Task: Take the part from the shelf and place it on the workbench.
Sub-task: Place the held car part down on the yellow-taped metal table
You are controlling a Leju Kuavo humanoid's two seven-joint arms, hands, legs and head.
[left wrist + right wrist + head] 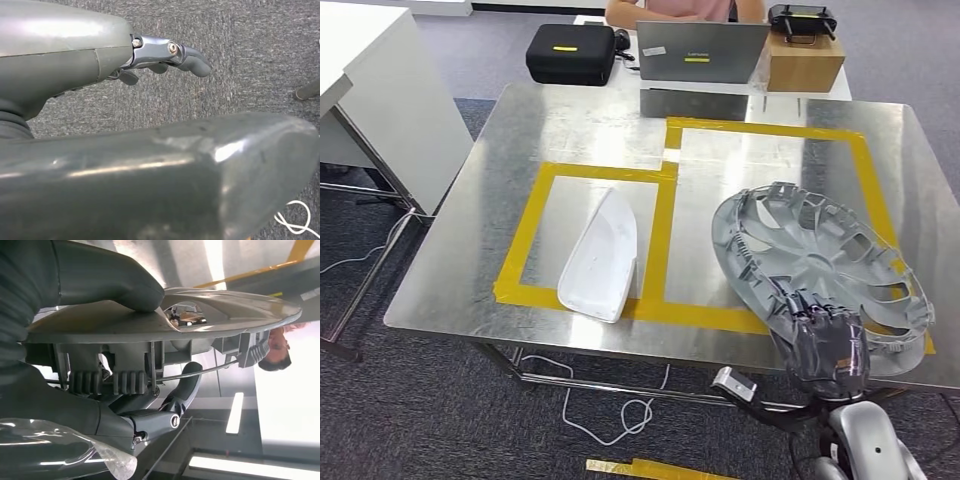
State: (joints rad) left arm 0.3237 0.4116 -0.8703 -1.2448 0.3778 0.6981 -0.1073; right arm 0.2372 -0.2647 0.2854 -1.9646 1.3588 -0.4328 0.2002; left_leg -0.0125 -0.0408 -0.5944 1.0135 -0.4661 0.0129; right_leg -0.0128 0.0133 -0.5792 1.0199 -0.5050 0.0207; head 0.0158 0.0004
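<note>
The grey wheel cover (818, 265) is the part here, and we see it tilted over the right side of the metal bench (509, 150), above the larger of two yellow tape rectangles (773, 130), its near rim gripped by the right robot hand (827, 345). In the right wrist view the thumb (113, 280) presses one face of the cover (211, 305) while darker fingers (181, 390) curl against the ribbed other side. A white curved panel (601, 257) lies in the smaller tape rectangle to the left. We see the left robot hand (166, 55) hanging over grey carpet (245, 50), fingers loosely extended and holding nothing. A laptop (701, 50), a black case (570, 52) and a cardboard box (803, 60) stand beyond the bench's far edge.
</note>
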